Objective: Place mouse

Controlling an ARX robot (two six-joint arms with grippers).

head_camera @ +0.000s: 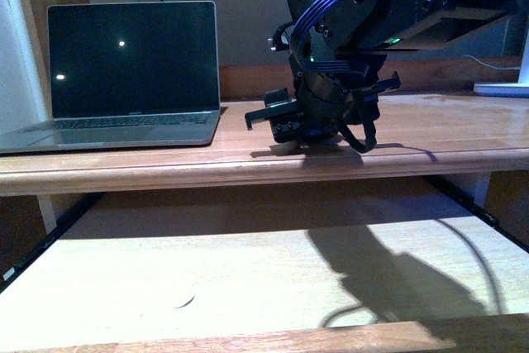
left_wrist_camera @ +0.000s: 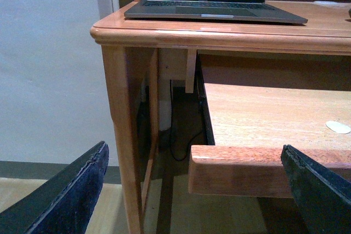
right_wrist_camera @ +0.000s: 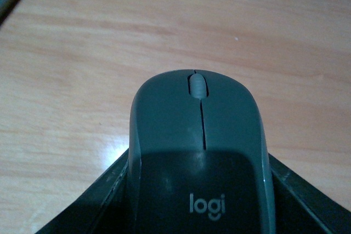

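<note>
The dark grey mouse point(right_wrist_camera: 200, 135), with a scroll wheel and a "logi" logo, fills the right wrist view. My right gripper point(right_wrist_camera: 198, 193) is shut on its sides, and the mouse sits just over the wooden desk top point(right_wrist_camera: 82, 53). In the front view the right gripper point(head_camera: 318, 126) hangs low over the desk top point(head_camera: 463, 130), to the right of the laptop, and the arm hides the mouse. My left gripper point(left_wrist_camera: 200, 190) is open, with nothing between its fingers point(left_wrist_camera: 71, 195). It sits low by the desk's left front corner.
An open laptop point(head_camera: 132, 72) with a dark screen stands at the desk's left. Below is a pull-out shelf point(head_camera: 248, 270) with a small white disc point(head_camera: 183, 301) on it. A white object point(head_camera: 500, 87) lies at the far right. Desk leg point(left_wrist_camera: 123, 135) and shelf edge point(left_wrist_camera: 236, 171) are close to the left gripper.
</note>
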